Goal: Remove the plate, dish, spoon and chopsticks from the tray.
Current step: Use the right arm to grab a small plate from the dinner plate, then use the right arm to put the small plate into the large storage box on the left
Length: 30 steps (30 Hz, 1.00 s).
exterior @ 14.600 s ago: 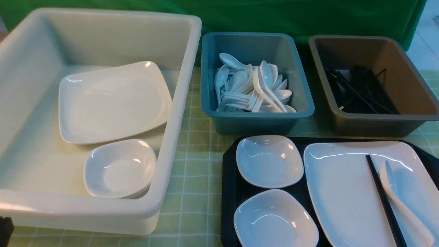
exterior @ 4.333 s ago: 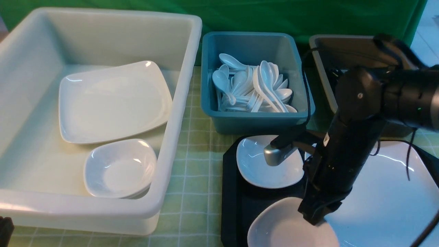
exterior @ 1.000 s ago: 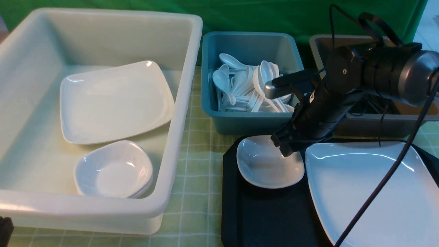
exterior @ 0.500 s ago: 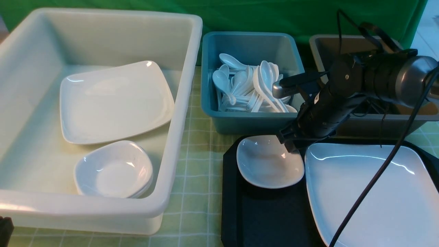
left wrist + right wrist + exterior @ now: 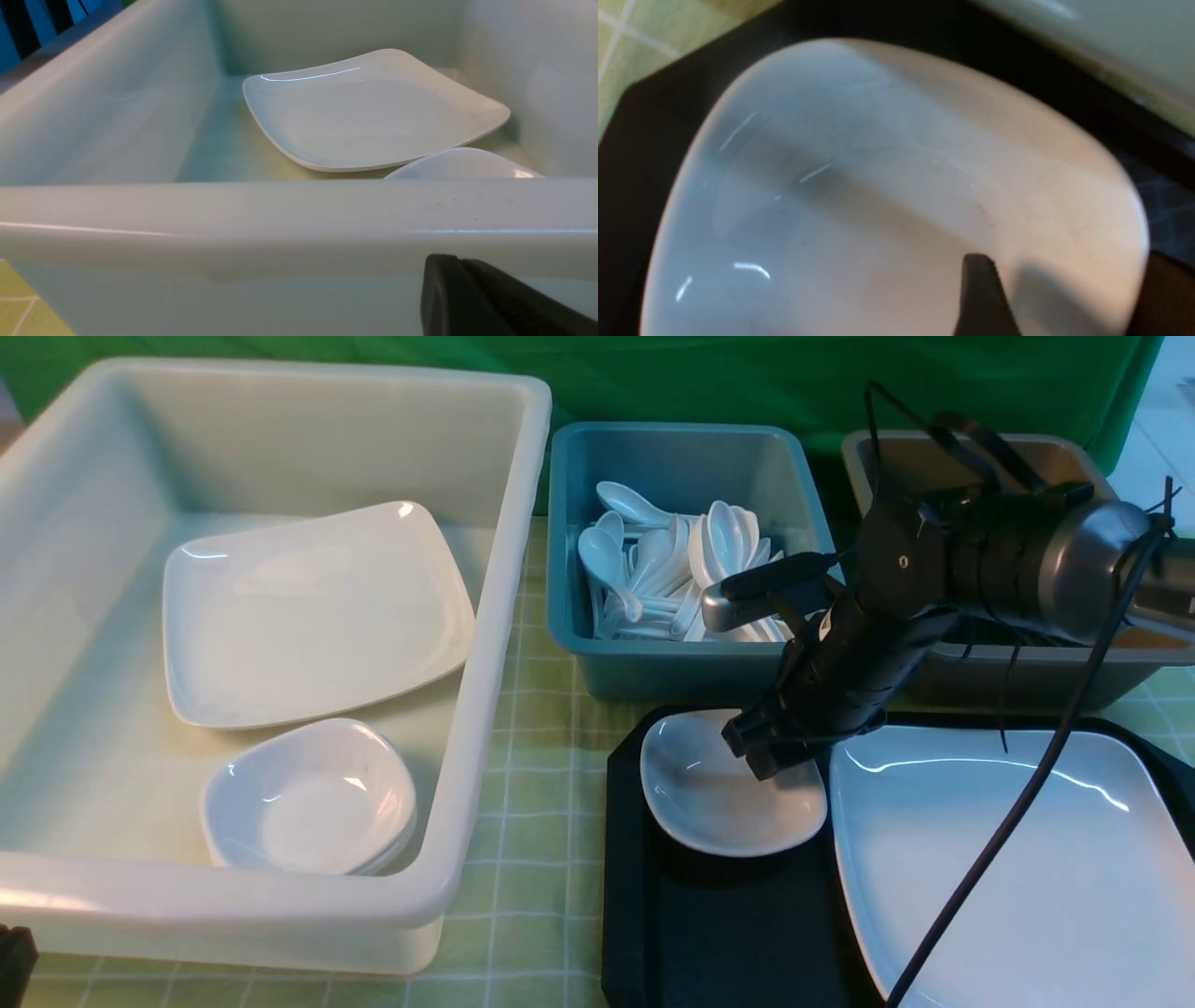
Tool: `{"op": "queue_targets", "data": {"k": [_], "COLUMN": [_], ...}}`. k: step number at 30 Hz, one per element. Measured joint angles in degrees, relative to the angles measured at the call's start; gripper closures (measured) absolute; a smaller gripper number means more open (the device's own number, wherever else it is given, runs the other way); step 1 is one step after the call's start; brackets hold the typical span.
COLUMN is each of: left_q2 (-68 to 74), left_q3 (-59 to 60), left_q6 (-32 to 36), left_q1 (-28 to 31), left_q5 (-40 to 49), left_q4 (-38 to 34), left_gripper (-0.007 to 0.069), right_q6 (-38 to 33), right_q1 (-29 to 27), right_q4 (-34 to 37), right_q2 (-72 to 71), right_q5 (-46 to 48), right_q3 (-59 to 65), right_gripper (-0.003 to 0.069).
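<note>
Jaws of the right gripper (image 5: 758,761) gape wide, empty, over the small deep white dish (image 5: 700,793). It sits left of the glossy white squarish plate (image 5: 1074,877) on the black plastic tray (image 5: 738,933).

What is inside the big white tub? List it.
The white tub holds one large plate and stacked small dishes. The top dish covers those beneath, so their count is unclear.

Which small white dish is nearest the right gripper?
The lone dish on the black tray, directly under the right gripper; the other small dishes sit stacked in the white tub.
</note>
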Motion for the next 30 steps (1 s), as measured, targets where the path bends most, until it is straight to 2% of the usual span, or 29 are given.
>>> {"op": "queue_targets", "data": {"k": [6,8,10,15,22,30], "left_q2": [0.0,0.0,0.0,0.0,0.0,0.0], "left_q3": [0.0,0.0,0.0,0.0,0.0,0.0], "left_q6": [0.0,0.0,0.0,0.0,0.0,0.0], "left_q1": [0.0,0.0,0.0,0.0,0.0,0.0], "left_q5": [0.0,0.0,0.0,0.0,0.0,0.0], "left_q4": [0.0,0.0,0.0,0.0,0.0,0.0], "left_gripper": [0.0627,0.0627,0.0627,0.0627,0.0627,0.0627], "right_q6": [0.0,-0.11,-1.15,-2.68,-3.97,-4.26], "right_q1": [1.63,1.69,1.69,1.64,1.96,2.01], "right_q4": [0.31,0.25,-0.11,0.34,1.05,1.95], "right_q2": [1.77,1.77,1.77,0.07,-8.36,-16.69], "right_q5": [1.16,1.3,1.88,4.16,8.93,11.75], "right_q3": [0.0,0.0,-0.06,-0.06,0.0,-0.27], "right_gripper": [0.0292,0.0335,0.0428,0.0468,0.0617,0.0636]}}
